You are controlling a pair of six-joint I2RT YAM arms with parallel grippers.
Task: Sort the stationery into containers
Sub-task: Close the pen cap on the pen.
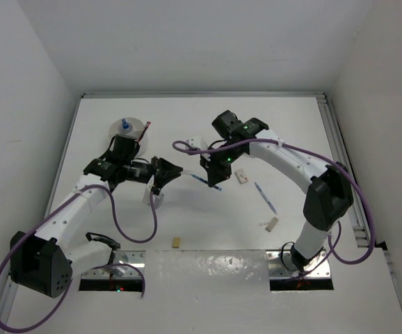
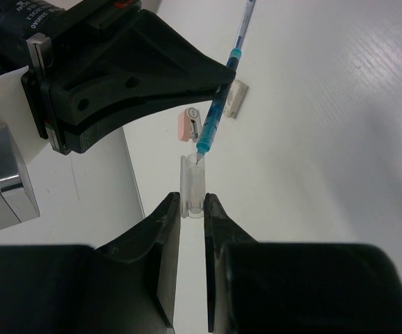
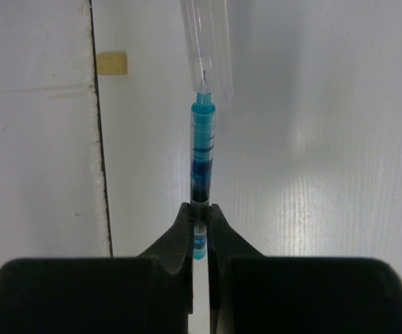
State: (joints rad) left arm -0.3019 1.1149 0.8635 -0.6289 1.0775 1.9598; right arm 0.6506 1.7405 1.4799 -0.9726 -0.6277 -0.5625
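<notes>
We bring the two arms nose to nose near the middle of the white table [image 1: 208, 118], because the step in hand looks like capping a pen rather than dropping one. Our right gripper [image 3: 201, 212] is clamped on the rear of the translucent blue ballpoint pen [image 3: 202, 139], leaving its front half free; our left gripper [image 2: 192, 203] pinches the closed end of a transparent plastic pen cap [image 2: 190, 177], so the cap's mouth faces the pen.

In the left wrist view the pen comes in from 1 o'clock; in the right wrist view its tip sits at 12 o'clock, just inside the cap's mouth. The two run nearly in line, which we judge a clean push needs; a small tilt could jam the tip on the wall.

The low round white bowl [image 1: 115, 129] sits at 10 o'clock on the table, well apart, with a tiny blue-capped bottle [image 1: 125, 126] inside and a red-and-blue pen [image 1: 143, 132] leaning at its 3 o'clock rim; the blue pen is not yet sorted. A pink eraser [image 2: 186, 125] and a small white block [image 2: 236, 99] lie beyond the cap; a small tan block [image 1: 177, 242] lies at 6 o'clock, near the table's near edge.
</notes>
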